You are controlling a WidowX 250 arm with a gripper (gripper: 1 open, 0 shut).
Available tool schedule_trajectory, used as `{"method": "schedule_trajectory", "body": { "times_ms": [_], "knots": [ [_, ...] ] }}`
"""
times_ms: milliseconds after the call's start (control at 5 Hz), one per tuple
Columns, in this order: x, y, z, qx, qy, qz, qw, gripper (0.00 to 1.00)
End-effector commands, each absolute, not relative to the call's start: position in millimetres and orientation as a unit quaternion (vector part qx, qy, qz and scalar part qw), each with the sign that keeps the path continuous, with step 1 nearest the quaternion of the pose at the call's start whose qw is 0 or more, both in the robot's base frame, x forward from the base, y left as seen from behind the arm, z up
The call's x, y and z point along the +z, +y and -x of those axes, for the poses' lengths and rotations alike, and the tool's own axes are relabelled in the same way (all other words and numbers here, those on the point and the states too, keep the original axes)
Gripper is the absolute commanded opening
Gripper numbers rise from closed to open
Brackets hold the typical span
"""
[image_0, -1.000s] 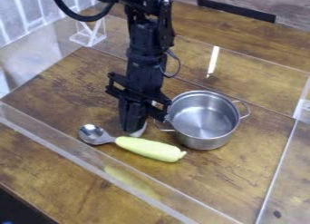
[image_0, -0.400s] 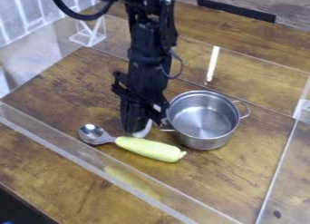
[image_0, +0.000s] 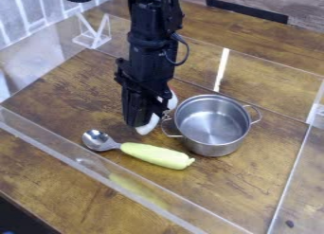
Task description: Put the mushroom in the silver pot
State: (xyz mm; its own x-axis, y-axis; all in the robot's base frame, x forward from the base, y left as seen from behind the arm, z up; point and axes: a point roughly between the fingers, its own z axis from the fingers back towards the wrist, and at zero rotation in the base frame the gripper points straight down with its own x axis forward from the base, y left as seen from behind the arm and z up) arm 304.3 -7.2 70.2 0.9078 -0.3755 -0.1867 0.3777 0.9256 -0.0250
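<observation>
The mushroom [image_0: 152,123] hangs a little above the wooden table, its cream-white stem showing below the black fingers. My gripper [image_0: 142,117] points almost straight down and is shut on it. The cap is mostly hidden behind the fingers. Just to the right, close beside the gripper, stands the silver pot [image_0: 211,124], upright and with nothing inside. The mushroom is left of the pot's rim, not over its opening.
A metal spoon [image_0: 98,139] lies front left of the gripper, its thick yellow-green handle front left of the pot. A white streak of reflected light shows behind the pot. Clear plastic walls [image_0: 51,134] fence the table.
The gripper has risen off the table with the mushroom in it and rolled slightly at the wrist. Pot and spoon have stayed put.
</observation>
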Motion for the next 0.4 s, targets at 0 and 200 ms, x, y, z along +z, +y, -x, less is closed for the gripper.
{"method": "schedule_trajectory", "body": {
  "times_ms": [0,200],
  "knots": [
    [99.0,8.6,-319.0,-0.201,0.048,-0.011,0.978,0.0],
    [92.9,21.7,-325.9,-0.185,0.051,-0.008,0.981,0.0]
  ]
}}
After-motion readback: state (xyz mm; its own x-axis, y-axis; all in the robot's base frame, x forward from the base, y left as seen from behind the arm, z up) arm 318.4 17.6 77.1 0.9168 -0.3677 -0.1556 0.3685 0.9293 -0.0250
